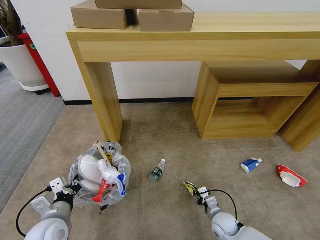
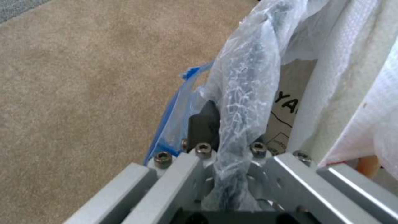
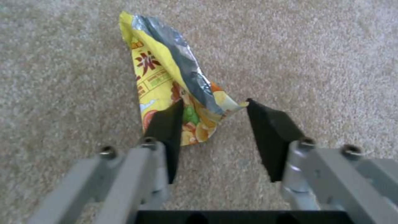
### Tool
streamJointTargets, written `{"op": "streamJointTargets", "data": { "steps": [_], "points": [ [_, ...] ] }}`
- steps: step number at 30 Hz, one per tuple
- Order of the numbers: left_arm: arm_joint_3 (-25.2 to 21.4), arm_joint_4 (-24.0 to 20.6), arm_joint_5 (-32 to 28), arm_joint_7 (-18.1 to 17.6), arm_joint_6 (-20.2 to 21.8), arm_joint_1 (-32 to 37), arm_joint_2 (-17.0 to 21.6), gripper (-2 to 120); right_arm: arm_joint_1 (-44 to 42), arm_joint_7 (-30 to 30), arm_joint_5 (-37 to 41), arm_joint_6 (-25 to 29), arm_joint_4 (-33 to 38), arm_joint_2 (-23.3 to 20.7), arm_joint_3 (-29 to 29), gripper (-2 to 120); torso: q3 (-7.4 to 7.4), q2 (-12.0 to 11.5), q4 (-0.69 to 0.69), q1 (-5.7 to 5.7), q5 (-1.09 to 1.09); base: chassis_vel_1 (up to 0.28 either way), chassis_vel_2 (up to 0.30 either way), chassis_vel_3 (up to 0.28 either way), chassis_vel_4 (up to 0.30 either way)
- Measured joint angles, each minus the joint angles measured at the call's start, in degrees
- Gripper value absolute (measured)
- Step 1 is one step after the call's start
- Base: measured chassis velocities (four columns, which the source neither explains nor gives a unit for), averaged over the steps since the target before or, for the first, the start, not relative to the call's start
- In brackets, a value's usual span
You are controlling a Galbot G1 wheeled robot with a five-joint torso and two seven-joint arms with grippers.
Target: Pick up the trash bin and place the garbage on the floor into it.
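- Your left gripper (image 1: 74, 187) is at the near left side of the trash bin (image 1: 100, 173); in the left wrist view its jaws are clamped together on the bin's rim, which is wrapped in the crinkly clear bag (image 2: 244, 93).
- The trash bin is in front of the left leg of the wooden desk (image 1: 200, 36), over the beige floor (image 1: 160, 213). You cannot tell from these views whether the bin touches the floor.
- The bin is already full with garbage: white slippers (image 1: 89, 170), a wooden stick (image 1: 103, 153) leaning out at the top, and some red paper (image 1: 101, 193).
- Your right gripper (image 3: 213, 124) is low over the floor, and its jaws are apart, one on each side of the near end of a yellow snack wrapper (image 3: 174, 81). The wrapper lies flat on the carpet.
- Other garbage lies on the floor: a small plastic bottle (image 1: 157, 170) between the bin and the right gripper, a blue-white tube (image 1: 250, 164) further to the right, and a red-white wrapper (image 1: 290, 176) just beyond it.
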Motion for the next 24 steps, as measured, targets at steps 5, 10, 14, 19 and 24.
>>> {"op": "streamJointTargets", "data": {
  "steps": [5, 10, 14, 19, 24],
  "points": [
    [0.48, 0.06, 0.04, 0.02, -0.10, -0.13, -0.04, 0, 0.36, -0.43, -0.84, 1.03, -1.23, 0.33, 0.11, 31, 0.00, 0.00, 0.00, 0.00, 0.00, 0.000, 0.000, 0.000, 0.000],
    [0.84, 0.06, 0.19, 0.02, -0.14, -0.28, -0.34, 0, 0.78, -1.07, -1.49, 2.18, -2.62, 0.65, 0.04, 18, 0.00, 0.00, 0.00, 0.00, 0.00, 0.000, 0.000, 0.000, 0.000],
    [0.99, 0.01, 0.34, 0.03, -0.14, -0.27, -0.47, 0, 0.87, -1.26, -1.72, 2.67, -3.09, 0.71, 0.01, 14, 0.00, 0.00, 0.00, 0.00, 0.00, 0.000, 0.000, 0.000, 0.000],
    [1.06, -0.16, 0.64, 0.03, -0.15, -0.23, -0.66, 0, 0.92, -1.47, -2.13, 3.72, -3.42, 0.73, 0.16, 3, 0.00, 0.00, 0.00, 0.00, 0.01, 0.000, 0.000, 0.000, 0.000],
    [1.20, -0.18, 1.20, 0.02, -0.27, -0.01, -1.02, 0, 0.11, -1.77, -2.26, 4.68, -1.96, 0.27, 1.69, 0, 0.00, 0.00, 0.00, 0.00, 0.00, 0.000, 0.000, 0.000, 0.000]
  ]
}}
